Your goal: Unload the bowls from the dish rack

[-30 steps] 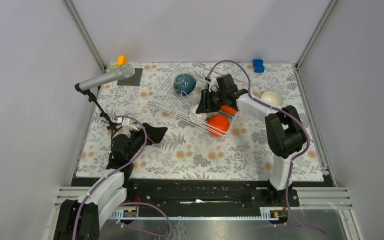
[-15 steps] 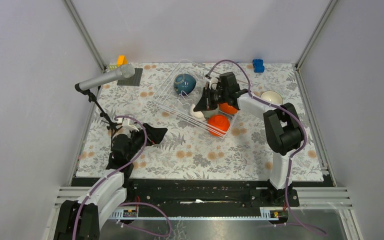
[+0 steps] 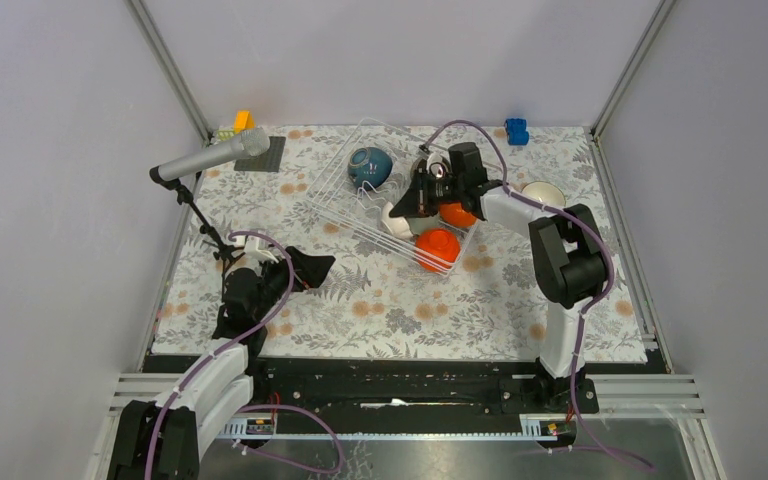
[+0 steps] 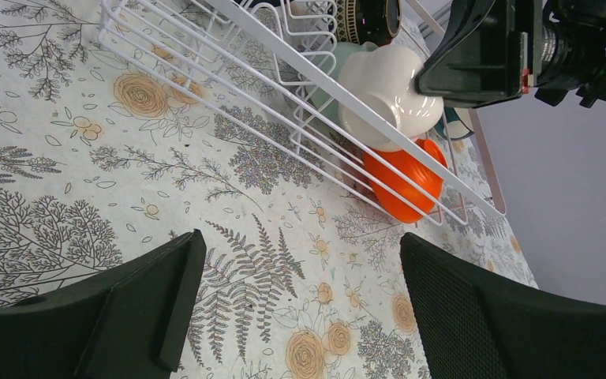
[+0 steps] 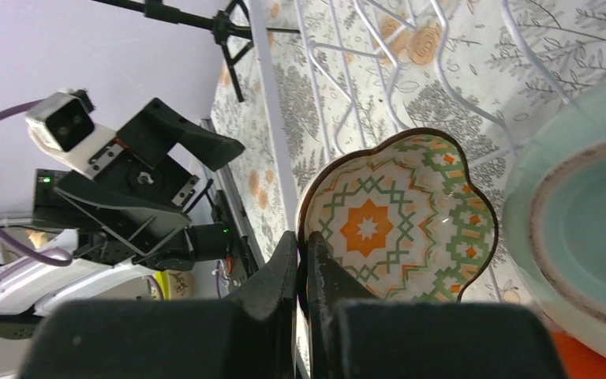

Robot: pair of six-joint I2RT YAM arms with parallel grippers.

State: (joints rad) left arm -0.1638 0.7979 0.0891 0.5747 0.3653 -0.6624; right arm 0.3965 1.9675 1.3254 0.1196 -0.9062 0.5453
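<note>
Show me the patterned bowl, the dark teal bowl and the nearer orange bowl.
patterned bowl (image 5: pixel 394 221), right wrist view, on its painted inside.
dark teal bowl (image 3: pixel 370 166), top view, on its rounded outside.
nearer orange bowl (image 3: pixel 438 246), top view, on its orange outside.

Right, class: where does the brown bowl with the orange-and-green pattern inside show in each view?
Top external: brown patterned bowl, over the dish rack's far right part.
Left wrist: top edge, only its dark outside.
Right wrist: centre, rim pinched by the right gripper.
Shared landmark: the dish rack's white wires.
</note>
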